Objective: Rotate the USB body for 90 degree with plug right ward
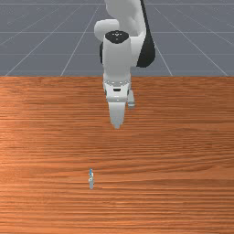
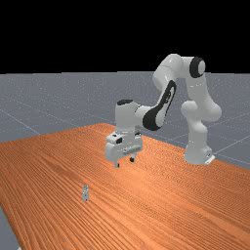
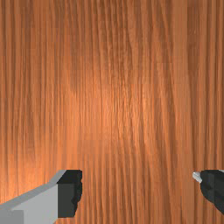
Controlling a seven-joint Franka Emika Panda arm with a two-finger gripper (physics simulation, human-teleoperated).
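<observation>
Two separated fingertips mark my open gripper (image 2: 124,162) in the far view, raised over the table with nothing between them. The USB body (image 2: 85,193) rests on the wood, lower and to the far view's left. In the front view the USB body (image 1: 91,179) is a narrow grey-white piece, blue at its upper end, its length running up and down the picture; my hand is higher up and to its right. In the wrist view the gripper (image 3: 141,189) has its fingers wide apart. A small pale piece beside one fingertip cannot be identified.
Bare wood of the table (image 1: 160,160) surrounds the USB body in the front view. The table's near left edge runs along the lower left of the far view. The arm's base stands at the far view's right.
</observation>
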